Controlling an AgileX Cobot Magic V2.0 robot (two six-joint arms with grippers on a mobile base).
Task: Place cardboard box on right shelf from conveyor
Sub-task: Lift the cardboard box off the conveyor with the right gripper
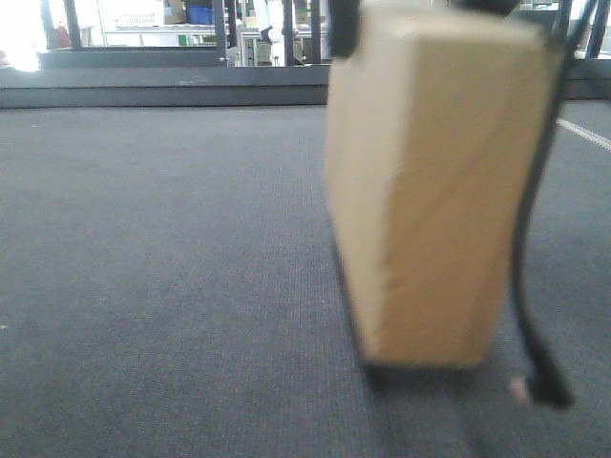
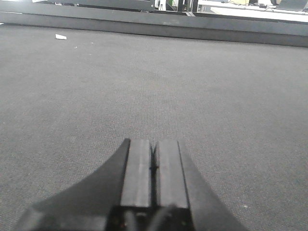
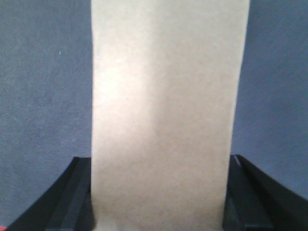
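The tan cardboard box (image 1: 430,191) stands on end, low over the dark grey conveyor (image 1: 172,267), with a shadow right under its bottom edge. I cannot tell whether it touches the belt. In the right wrist view the cardboard box (image 3: 163,106) fills the middle, and my right gripper (image 3: 159,166) is shut on it, one black finger (image 3: 77,192) pressed on each side. My left gripper (image 2: 154,161) is shut on nothing, hovering over bare conveyor (image 2: 192,86). The right shelf is out of view.
A dark raised rail (image 1: 162,91) borders the belt's far edge. A black cable (image 1: 527,286) hangs beside the box on the right. A small white scrap (image 2: 61,36) lies on the belt at the far left. Blue bins (image 1: 200,14) sit on distant racks.
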